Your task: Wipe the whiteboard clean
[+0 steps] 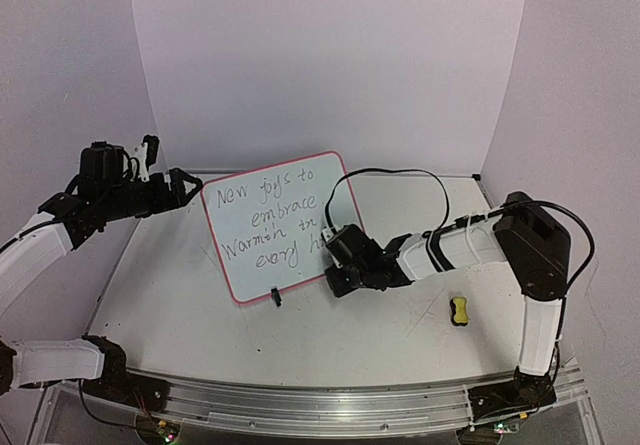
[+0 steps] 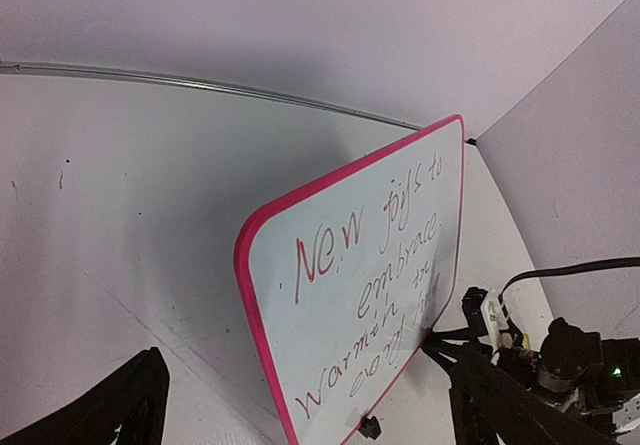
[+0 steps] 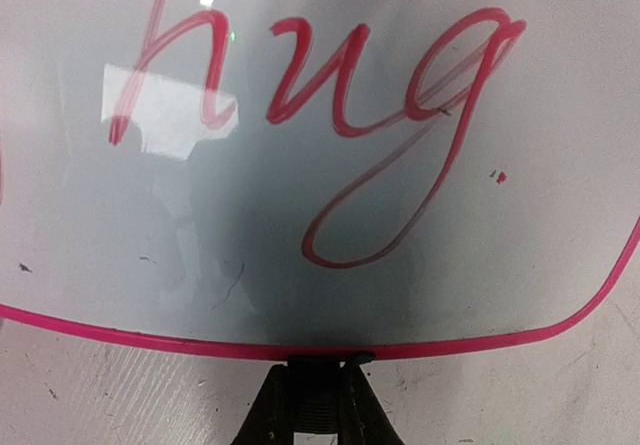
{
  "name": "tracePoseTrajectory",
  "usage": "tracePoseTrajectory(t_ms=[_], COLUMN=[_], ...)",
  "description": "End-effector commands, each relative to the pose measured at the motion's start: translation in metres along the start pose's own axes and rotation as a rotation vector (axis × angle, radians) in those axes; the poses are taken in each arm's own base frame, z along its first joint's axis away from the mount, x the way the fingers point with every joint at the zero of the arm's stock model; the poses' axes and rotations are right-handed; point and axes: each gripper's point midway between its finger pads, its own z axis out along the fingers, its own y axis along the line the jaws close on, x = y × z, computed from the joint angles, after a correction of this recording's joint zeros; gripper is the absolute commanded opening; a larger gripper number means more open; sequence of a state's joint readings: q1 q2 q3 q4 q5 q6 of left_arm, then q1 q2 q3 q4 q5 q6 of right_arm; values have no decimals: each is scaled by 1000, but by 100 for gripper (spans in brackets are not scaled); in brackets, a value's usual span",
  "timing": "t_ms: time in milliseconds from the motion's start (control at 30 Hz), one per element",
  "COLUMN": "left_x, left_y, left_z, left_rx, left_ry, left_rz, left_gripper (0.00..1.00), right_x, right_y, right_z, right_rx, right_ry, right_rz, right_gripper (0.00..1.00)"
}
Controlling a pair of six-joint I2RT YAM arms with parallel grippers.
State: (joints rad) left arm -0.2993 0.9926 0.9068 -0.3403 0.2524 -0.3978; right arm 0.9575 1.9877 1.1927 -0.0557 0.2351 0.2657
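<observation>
Four lines of marker script cover the whiteboard point(image 1: 270, 225), which stands leaning back at the middle of the table point(image 1: 180, 305). My left gripper point(image 1: 168, 168) hangs spread wide and empty at the board's 9 o'clock edge. My right gripper point(image 3: 312, 393) sits at the 5 o'clock corner, jaws nearly together against the bottom rim; whether they pinch anything I cannot tell. The yellow eraser point(image 1: 459, 310) lies loose at the board's 4 o'clock. I'd fetch it with the right arm, brace the 9 o'clock edge with the left, and stroke lightly so the board doesn't tip.
</observation>
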Motion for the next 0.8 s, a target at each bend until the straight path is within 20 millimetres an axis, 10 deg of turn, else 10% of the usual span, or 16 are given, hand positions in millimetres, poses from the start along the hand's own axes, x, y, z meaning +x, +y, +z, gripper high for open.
tracePoseTrajectory(t_ms=[0,267,467,767], left_x=[-10,-14,-17,-19], left_y=[3,2,1,-1], left_z=[-5,-11,-18,-18], left_rx=[-23,-29,-34,-22], left_ry=[-52,-76,-101,-100], left_rz=[14,27,37,38], left_gripper=[100,100,100,100], right_x=[-34,-39,-37,24], right_y=[2,-3,-33,-86], right_z=[-22,-36,-85,-153], right_rx=[6,44,125,244], right_ry=[-89,-83,-39,75], right_rz=[43,64,189,381], right_gripper=[27,55,77,82])
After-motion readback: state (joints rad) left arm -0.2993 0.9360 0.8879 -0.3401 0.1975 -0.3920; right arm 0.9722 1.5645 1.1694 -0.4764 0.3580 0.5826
